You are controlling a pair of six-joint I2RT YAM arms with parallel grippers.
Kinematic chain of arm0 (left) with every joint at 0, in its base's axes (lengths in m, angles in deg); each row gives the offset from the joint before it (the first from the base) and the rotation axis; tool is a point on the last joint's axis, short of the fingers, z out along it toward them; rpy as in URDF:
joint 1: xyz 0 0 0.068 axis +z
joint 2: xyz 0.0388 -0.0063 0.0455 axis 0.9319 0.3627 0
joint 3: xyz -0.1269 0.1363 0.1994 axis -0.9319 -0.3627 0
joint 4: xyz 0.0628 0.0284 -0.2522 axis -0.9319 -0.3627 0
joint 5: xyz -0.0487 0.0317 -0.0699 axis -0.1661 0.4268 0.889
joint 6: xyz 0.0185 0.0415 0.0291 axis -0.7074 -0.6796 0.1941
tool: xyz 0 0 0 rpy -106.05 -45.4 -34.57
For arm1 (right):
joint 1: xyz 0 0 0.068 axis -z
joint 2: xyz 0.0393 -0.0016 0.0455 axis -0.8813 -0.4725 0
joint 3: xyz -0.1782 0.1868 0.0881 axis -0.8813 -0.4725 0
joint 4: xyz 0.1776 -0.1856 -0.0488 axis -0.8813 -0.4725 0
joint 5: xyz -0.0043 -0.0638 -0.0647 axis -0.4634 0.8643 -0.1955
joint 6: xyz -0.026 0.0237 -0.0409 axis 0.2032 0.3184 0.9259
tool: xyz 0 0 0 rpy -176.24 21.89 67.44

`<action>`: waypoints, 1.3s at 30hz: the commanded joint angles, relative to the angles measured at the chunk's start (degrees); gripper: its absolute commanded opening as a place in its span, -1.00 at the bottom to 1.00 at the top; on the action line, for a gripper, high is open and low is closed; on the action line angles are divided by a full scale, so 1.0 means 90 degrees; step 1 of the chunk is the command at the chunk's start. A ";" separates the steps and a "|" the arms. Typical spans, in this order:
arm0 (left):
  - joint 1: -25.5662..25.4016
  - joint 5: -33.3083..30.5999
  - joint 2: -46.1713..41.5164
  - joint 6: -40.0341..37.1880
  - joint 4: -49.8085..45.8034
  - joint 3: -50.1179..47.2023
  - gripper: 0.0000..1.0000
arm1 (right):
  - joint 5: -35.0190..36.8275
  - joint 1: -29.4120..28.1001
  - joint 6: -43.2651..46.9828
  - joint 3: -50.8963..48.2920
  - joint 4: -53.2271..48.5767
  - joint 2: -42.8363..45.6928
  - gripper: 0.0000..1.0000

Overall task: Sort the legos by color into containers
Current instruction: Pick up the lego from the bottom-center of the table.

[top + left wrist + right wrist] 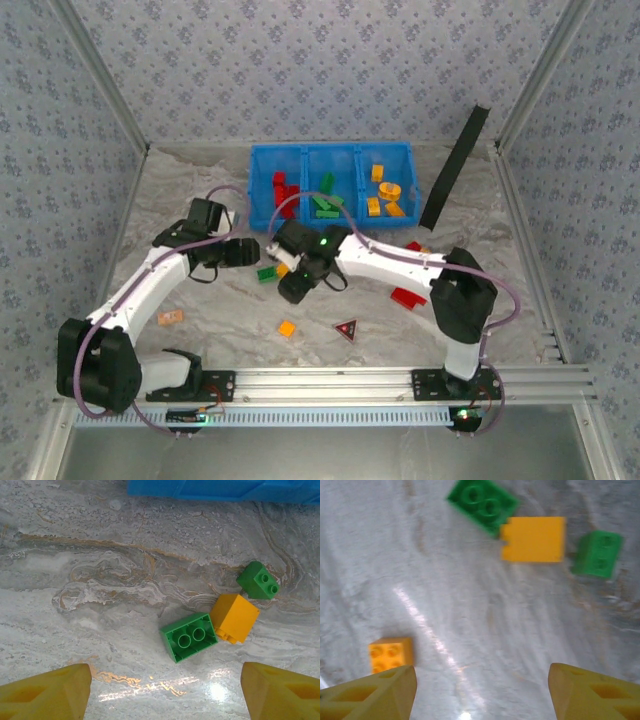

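Currently mid-sort: left fingers [50, 692] and right fingers [375, 692] both spread, empty, above the desk [230, 310] just in front of the bright blue three-compartment plastic tray [330, 149]. A green studded plastic brick [189, 637] lies loose there. Next, probably: descend, pinch the lone orange brick, carry it to the tray's right compartment.

White links and black joints make up the left arm [145, 290] and right arm [385, 260], with purple cables [518, 300] trailing behind the jaws. The left gripper [162, 672] and right gripper [481, 672] have yellow wedge fingers [47, 692].
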 commanded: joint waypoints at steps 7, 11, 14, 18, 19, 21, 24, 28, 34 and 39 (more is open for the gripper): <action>0.0116 0.0365 -0.0190 -0.0135 0.0208 0.0058 0.58 | 0.0251 -0.0828 -0.0504 0.0257 -0.0298 -0.0555 0.48; 0.0160 0.0361 -0.0254 -0.0100 0.0254 0.0011 0.59 | 0.0254 -0.1077 -0.0514 0.0363 -0.0351 -0.0799 0.50; 0.0192 0.0368 -0.0279 -0.0084 0.0273 -0.0019 0.59 | 0.0255 -0.1194 -0.0542 0.0330 -0.0330 -0.0937 0.51; 0.0211 0.0389 -0.0299 -0.0080 0.0281 -0.0030 0.60 | 0.0303 -0.1275 -0.0524 0.0273 -0.0268 -0.1084 0.52; 0.0211 0.0388 -0.0299 -0.0079 0.0281 -0.0030 0.60 | 0.0312 -0.1293 -0.0515 0.0271 -0.0247 -0.1125 0.52; 0.0211 0.0376 -0.0299 -0.0058 0.0275 -0.0038 0.60 | 0.0348 -0.1336 -0.0487 0.0261 -0.0188 -0.1211 0.50; 0.0220 0.0361 -0.0299 -0.0056 0.0272 -0.0040 0.60 | 0.0450 -0.1352 -0.0485 0.0242 -0.0185 -0.1348 0.44; 0.0231 0.0361 -0.0363 -0.0051 0.0225 -0.0020 0.60 | 0.0709 -0.1446 -0.0447 0.0192 -0.0192 -0.1417 0.37; 0.0231 0.0371 -0.0446 -0.0022 0.0178 -0.0073 0.60 | 0.0850 -0.1457 -0.0399 0.0148 -0.0139 -0.1545 0.15; 0.0231 0.0333 -0.0507 0.0005 0.0135 -0.0155 0.61 | 0.0869 -0.1434 -0.0427 0.0025 -0.0158 -0.1561 -0.09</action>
